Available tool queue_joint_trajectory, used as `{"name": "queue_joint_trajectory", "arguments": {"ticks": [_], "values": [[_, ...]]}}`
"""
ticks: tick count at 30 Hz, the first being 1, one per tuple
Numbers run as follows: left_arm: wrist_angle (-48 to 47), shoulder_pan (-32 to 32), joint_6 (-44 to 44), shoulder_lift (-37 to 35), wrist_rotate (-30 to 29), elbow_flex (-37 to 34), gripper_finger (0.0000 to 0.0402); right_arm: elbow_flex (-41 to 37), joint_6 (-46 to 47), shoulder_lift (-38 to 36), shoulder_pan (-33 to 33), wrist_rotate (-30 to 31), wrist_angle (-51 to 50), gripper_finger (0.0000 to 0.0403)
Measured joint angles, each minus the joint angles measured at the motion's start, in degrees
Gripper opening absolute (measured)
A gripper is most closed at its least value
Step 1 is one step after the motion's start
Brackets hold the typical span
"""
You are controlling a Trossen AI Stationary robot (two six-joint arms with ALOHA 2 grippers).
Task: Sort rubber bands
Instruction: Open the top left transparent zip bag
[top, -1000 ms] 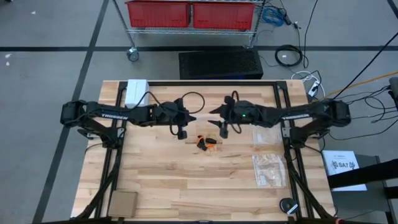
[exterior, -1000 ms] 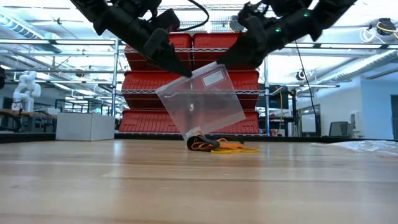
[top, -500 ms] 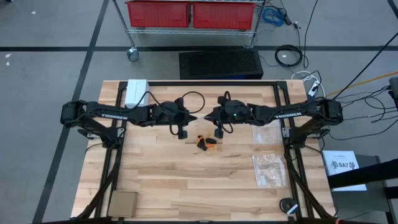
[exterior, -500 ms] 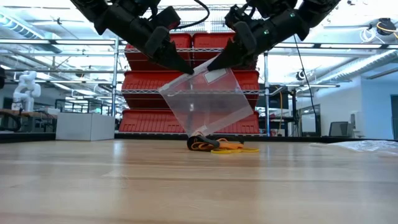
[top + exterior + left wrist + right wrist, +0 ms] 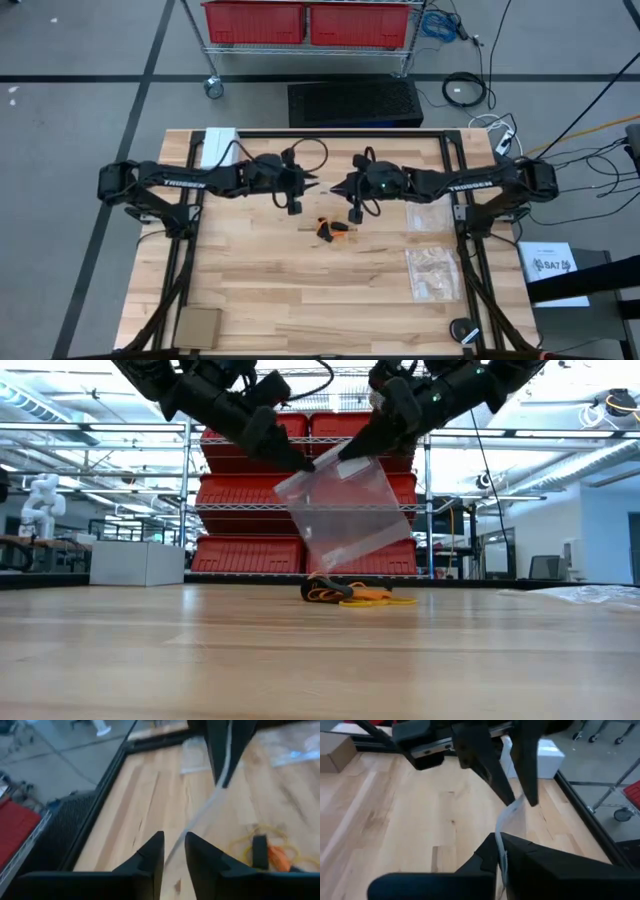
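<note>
A clear zip bag (image 5: 345,510) hangs above the table between my two grippers, its lower corner just over the rubber bands. The rubber bands (image 5: 332,228) lie in a small black, orange and tan pile (image 5: 355,593) at mid-table, also visible in the left wrist view (image 5: 260,851). My left gripper (image 5: 316,184) and right gripper (image 5: 338,186) meet tip to tip over the pile. Only the right one is shut on the bag's top edge. In the low view the left gripper (image 5: 303,466) is left of the right gripper (image 5: 345,455). My left gripper (image 5: 174,851) is opening, with the bag's top edge (image 5: 181,839) between its two fingers, coming slanting down from the table's left. The bag hangs below, clear of the table. My right gripper (image 5: 498,845) pinches the same top edge (image 5: 501,827) a little further along, slanting down from the table's right, with the fingers across the edge. The bag hangs tilted below it.
Two more clear zip bags (image 5: 430,215) (image 5: 432,272) lie on the table's right side. A white box (image 5: 220,145) sits at the far left corner, a cardboard piece (image 5: 197,325) at the near left, a black round object (image 5: 463,330) at the near right.
The right gripper closed on the bag's top edge. The left gripper shifted slightly toward the far edge. The bag turned about in the hold and now shows narrower in the low view.
</note>
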Motion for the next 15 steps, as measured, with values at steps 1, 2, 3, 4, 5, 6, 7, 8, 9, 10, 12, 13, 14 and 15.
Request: {"name": "queue_joint_trajectory", "arguments": {"ticks": [1, 2, 3, 4, 5, 6, 7, 8, 9, 10, 12, 13, 14, 15], "values": [[0.63, 0.42, 0.37, -0.28, 1.36, 0.00, 0.0094, 0.00, 0.03, -0.58, 0.39, 1.07, -0.36, 0.0000], [0.99, 0.99, 1.03, -0.69, 2.65, 0.00, 0.0097, 0.00, 0.03, -1.23, 0.85, 2.04, -0.89, 0.0000], [1.04, 1.59, 1.28, -1.40, 3.71, 0.00, 0.0100, 0.00, 0.04, -1.88, 1.29, 3.07, -1.48, 0.0000], [1.25, 2.35, 1.39, -1.99, 5.07, 0.00, 0.0102, 0.00, 0.12, -2.56, 1.74, 3.96, -2.29, 0.0000], [1.94, 3.20, 1.37, -2.64, 6.48, 0.00, 0.0104, 0.00, 0.16, -3.21, 2.28, 4.98, -3.12, 0.0000], [2.22, 4.06, 1.28, -3.49, 8.63, 0.00, 0.0106, 0.00, 0.18, -3.84, 2.88, 6.14, -3.54, 0.0000], [2.13, 4.90, 0.97, -4.31, 11.10, 0.00, 0.0106, 0.00, 0.20, -4.54, 3.51, 7.09, -4.00, 0.0000], [2.55, 5.56, 0.93, -4.99, 13.83, 0.00, 0.0107, 0.00, 0.19, -5.20, 4.12, 8.04, -4.33, 0.0000], [2.84, 6.28, 0.91, -5.79, 16.83, 0.00, 0.0107, 0.00, 0.17, -5.89, 4.68, 9.03, -4.51, 0.0000], [2.72, 6.88, 0.91, -6.40, 19.63, 0.00, 0.0107, 0.00, 0.13, -6.57, 5.20, 9.77, -5.04, 0.0000], [2.95, 8.01, 0.90, -7.42, 24.17, -0.09, 0.0107, 0.00, 0.09, -7.69, 6.28, 11.57, -5.28, 0.0000], [3.60, 8.55, 0.88, -7.88, 26.16, -0.68, 0.0107, 0.00, 0.05, -8.24, 6.78, 12.50, -5.28, 0.0000], [4.68, 9.07, 0.82, -8.16, 28.08, -1.45, 0.0107, 0.00, 0.01, -8.81, 7.22, 13.45, -5.28, 0.0000], [6.44, 9.63, 0.40, -8.29, 29.67, -2.33, 0.0107, 0.00, -0.07, -9.36, 7.60, 14.31, -5.20, 0.0000]]}}
